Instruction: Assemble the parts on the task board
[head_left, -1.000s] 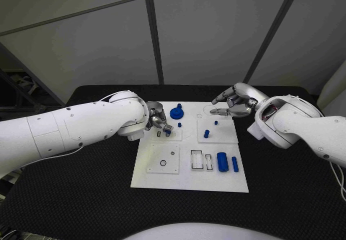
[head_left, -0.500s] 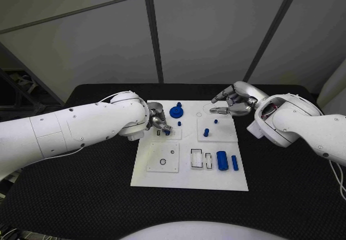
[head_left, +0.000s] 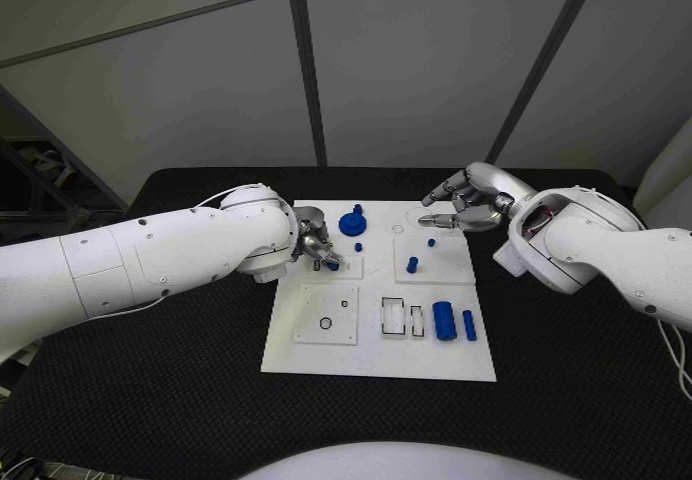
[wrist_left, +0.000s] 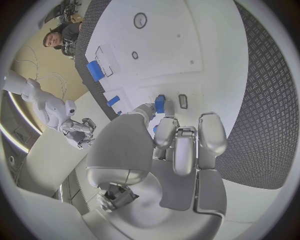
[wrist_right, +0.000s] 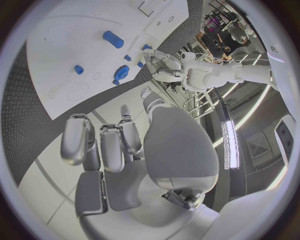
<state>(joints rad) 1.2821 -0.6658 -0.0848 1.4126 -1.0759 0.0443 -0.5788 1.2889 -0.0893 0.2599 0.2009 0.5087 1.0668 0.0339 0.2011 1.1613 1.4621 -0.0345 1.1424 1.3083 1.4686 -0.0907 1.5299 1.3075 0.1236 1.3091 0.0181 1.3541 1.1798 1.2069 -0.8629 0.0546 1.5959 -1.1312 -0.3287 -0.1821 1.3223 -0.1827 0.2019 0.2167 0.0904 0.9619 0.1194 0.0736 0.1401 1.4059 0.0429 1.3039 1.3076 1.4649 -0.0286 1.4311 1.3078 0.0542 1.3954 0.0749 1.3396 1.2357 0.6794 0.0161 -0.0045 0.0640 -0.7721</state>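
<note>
Left hand (head_left: 317, 249) is working over the far left part of the task board (head_left: 378, 368), fingers curled down and pinching a small blue peg (wrist_left: 160, 104) between the fingertips; in the left wrist view the peg is standing nearly upright with its lower end at or just above the white surface, right beside a small dark rectangular slot (wrist_left: 182, 101). Whether the peg is already touching the board I cannot tell. Right hand (head_left: 464, 208) is hovering at the board's far right corner, fingers loosely curled and apart, holding nothing. On the board, a blue gear-like knob (head_left: 352, 223) is sitting near the far edge, just beyond the left hand; a short blue peg (head_left: 413, 266) is standing in the middle of the right half, a smaller blue stud (head_left: 431, 243) is showing beyond it, and a thick blue cylinder (head_left: 444, 324) is lying beside a thinner blue pin (head_left: 470, 326) toward the near right, next to two empty outlined recesses. The board is lying in the middle of the black counter (head_left: 144, 400). Judging from this, the step in hand is seating the pinched peg into its hole on the left side. The next move is likely calling for a fine alignment of the peg's tip over the opening, keeping it upright, then a straight, gentle press down before the fingers let go; a tilt could be jamming it at the rim.
</note>
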